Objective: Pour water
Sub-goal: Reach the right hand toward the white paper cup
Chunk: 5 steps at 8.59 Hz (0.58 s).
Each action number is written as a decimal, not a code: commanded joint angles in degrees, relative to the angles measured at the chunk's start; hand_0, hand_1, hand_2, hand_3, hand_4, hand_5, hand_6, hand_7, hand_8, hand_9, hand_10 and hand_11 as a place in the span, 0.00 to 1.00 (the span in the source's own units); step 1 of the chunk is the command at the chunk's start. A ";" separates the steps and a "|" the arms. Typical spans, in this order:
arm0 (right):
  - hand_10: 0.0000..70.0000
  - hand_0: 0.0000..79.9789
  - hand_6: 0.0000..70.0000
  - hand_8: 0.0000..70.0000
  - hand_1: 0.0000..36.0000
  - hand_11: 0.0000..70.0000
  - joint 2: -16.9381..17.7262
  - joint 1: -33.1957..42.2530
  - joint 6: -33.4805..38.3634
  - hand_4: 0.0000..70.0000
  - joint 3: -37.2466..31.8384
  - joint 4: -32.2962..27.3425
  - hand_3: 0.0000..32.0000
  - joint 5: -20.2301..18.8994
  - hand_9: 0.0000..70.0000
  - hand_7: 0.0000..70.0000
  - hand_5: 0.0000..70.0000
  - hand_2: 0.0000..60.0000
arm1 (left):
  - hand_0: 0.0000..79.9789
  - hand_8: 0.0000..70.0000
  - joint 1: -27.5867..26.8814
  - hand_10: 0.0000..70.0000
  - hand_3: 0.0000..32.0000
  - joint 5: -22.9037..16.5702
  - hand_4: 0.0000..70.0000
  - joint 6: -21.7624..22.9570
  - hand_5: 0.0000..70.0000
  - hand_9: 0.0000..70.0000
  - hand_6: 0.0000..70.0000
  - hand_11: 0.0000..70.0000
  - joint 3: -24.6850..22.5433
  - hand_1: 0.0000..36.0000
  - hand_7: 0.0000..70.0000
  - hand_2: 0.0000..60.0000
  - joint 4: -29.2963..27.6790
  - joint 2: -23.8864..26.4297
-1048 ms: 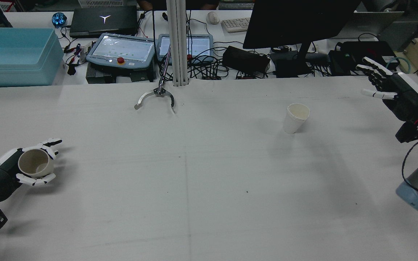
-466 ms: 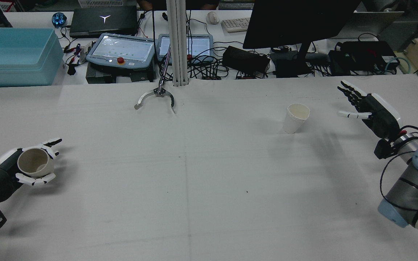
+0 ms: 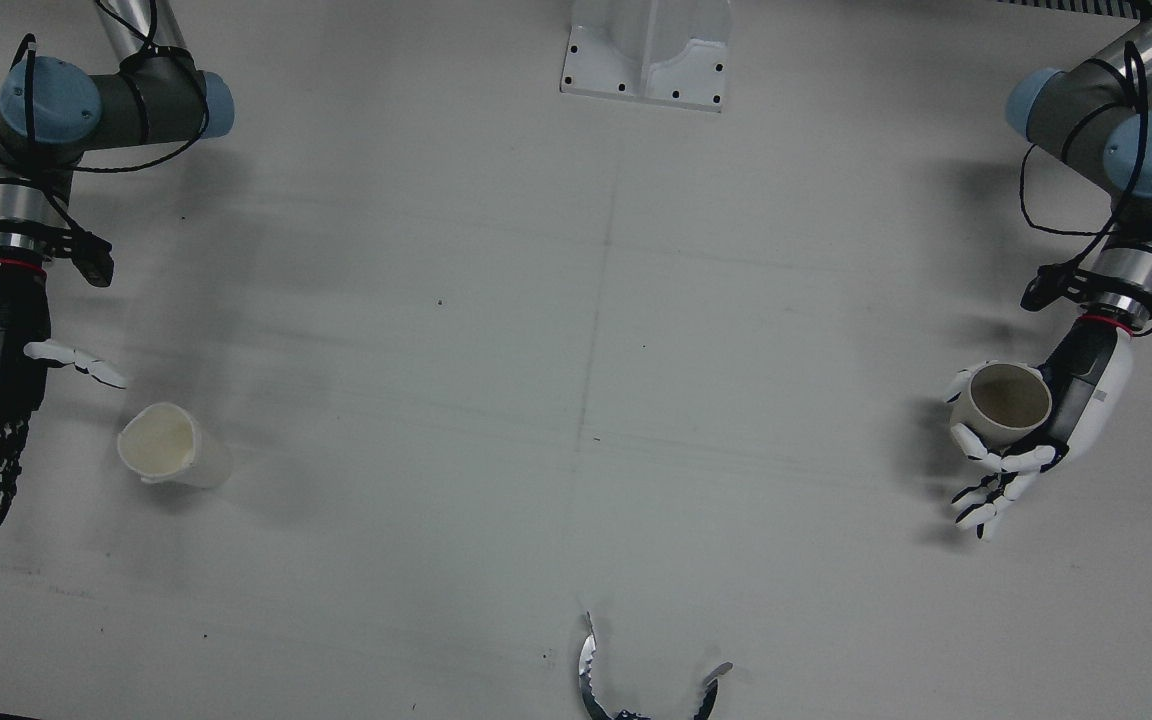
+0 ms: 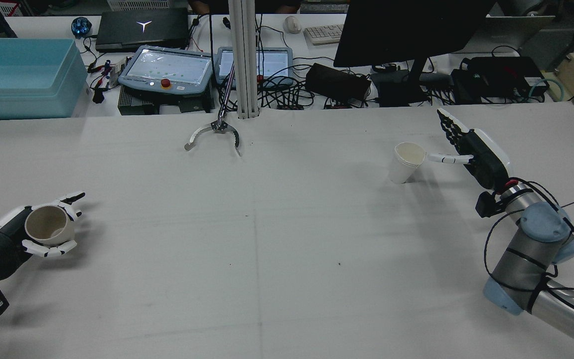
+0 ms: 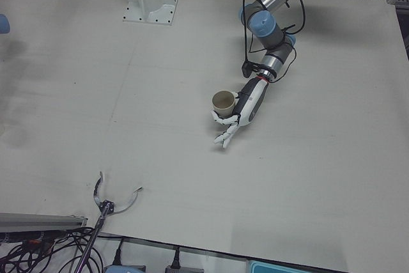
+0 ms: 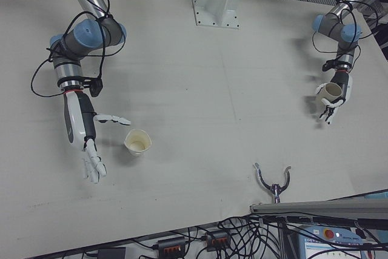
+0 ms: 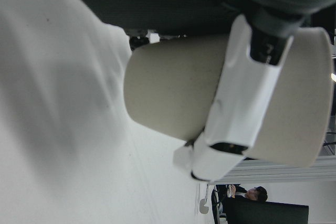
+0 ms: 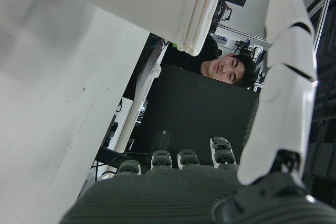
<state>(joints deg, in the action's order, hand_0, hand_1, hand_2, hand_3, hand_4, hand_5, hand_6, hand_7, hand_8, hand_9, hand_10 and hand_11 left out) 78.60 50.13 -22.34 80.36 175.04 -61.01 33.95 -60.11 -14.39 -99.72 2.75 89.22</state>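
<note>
Bench [image 4: 287,279]: white, bare centre.
Left robot hand [image 4: 3,239]: fingers wrapped round tan cup [image 4: 48,224], upright, at near-left edge.
Right robot hand [image 4: 471,147]: fingers spread, empty, just beside white paper cup [image 4: 405,162], standing far-right.

White table [image 4: 287,259], an upright white paper cup [image 4: 405,162] and a metal claw tool [image 4: 213,133] on it.

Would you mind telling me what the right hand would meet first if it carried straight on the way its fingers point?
Probably nothing on the table: the right hand points its fingers past the white paper cup, toward the table's far edge. Only its thumb reaches toward the cup. Depth is uncertain.
</note>
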 commanded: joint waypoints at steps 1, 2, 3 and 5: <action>0.00 0.81 0.00 0.05 0.88 0.00 2.68 -2.83 -12.59 0.00 2.09 -7.62 0.04 7.10 0.00 0.00 0.14 0.21 | 1.00 0.07 -0.02 0.13 0.00 -0.01 1.00 0.06 1.00 0.03 0.16 0.24 -0.12 1.00 0.21 1.00 0.06 -0.27; 0.00 0.67 0.00 0.05 0.67 0.00 2.70 -3.28 -14.12 0.00 0.52 -11.69 0.00 8.09 0.01 0.00 0.10 0.21 | 1.00 0.07 -0.03 0.13 0.00 -0.01 1.00 0.06 1.00 0.03 0.16 0.24 -0.12 1.00 0.21 1.00 0.06 -0.27; 0.00 0.63 0.00 0.06 0.59 0.00 2.09 -4.59 -14.22 0.00 -0.98 -12.34 0.01 8.18 0.03 0.00 0.09 0.26 | 1.00 0.07 -0.20 0.13 0.00 -0.01 1.00 0.06 1.00 0.03 0.17 0.24 -0.12 1.00 0.21 1.00 0.41 -0.27; 0.00 0.61 0.00 0.05 0.52 0.00 2.08 -8.19 -13.96 0.00 -1.69 -12.44 0.16 11.86 0.02 0.00 0.09 0.27 | 1.00 0.07 -0.20 0.13 0.00 -0.01 1.00 0.06 1.00 0.03 0.17 0.24 -0.04 1.00 0.22 1.00 0.59 -0.27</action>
<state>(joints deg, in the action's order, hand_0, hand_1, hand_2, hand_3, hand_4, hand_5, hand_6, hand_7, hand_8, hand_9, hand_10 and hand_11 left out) 80.76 45.39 -35.89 79.97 163.89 -52.64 33.79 -60.12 -14.33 -99.83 3.10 88.95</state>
